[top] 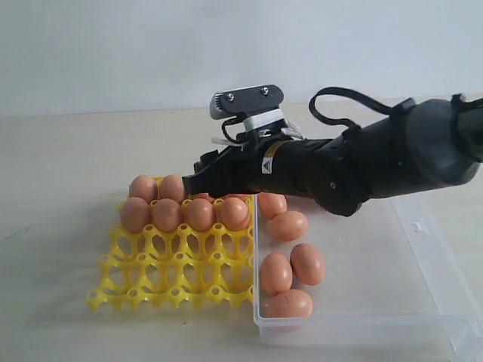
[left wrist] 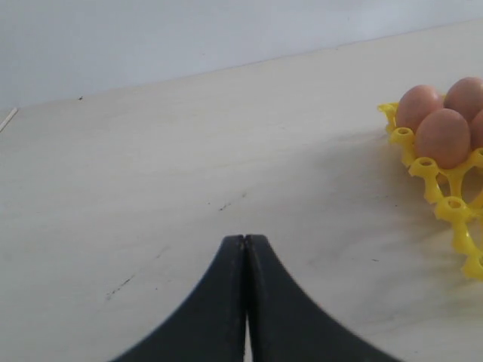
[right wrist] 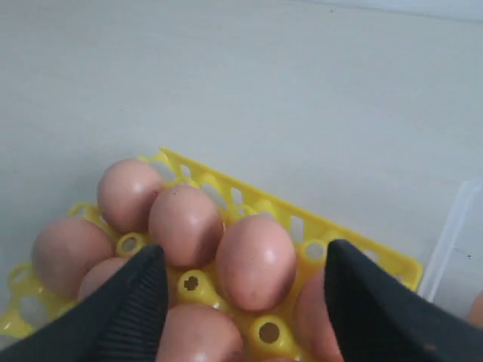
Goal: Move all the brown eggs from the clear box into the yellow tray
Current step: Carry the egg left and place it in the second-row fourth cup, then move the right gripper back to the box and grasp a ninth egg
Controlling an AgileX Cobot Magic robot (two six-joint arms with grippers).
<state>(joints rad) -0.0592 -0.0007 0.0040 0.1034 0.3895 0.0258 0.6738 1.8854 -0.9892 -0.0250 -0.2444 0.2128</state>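
Note:
The yellow tray (top: 151, 279) holds several brown eggs (top: 167, 215) in its two far rows; the two near rows of cups are bare. Several more brown eggs (top: 307, 263) lie in the clear box (top: 392, 317) just right of the tray. My right gripper (top: 198, 179) reaches across over the tray's far right cups. In the right wrist view it (right wrist: 245, 253) is open, its fingers wide on either side of a seated egg (right wrist: 255, 260) and not touching it. My left gripper (left wrist: 245, 238) is shut and empty above bare table, with the tray's corner (left wrist: 453, 207) off to one side.
The right arm's black body (top: 377, 162) hangs over the far part of the clear box. A pale wall stands behind the light wooden table (top: 60, 173). The box's rim (right wrist: 449, 234) shows beside the tray in the right wrist view.

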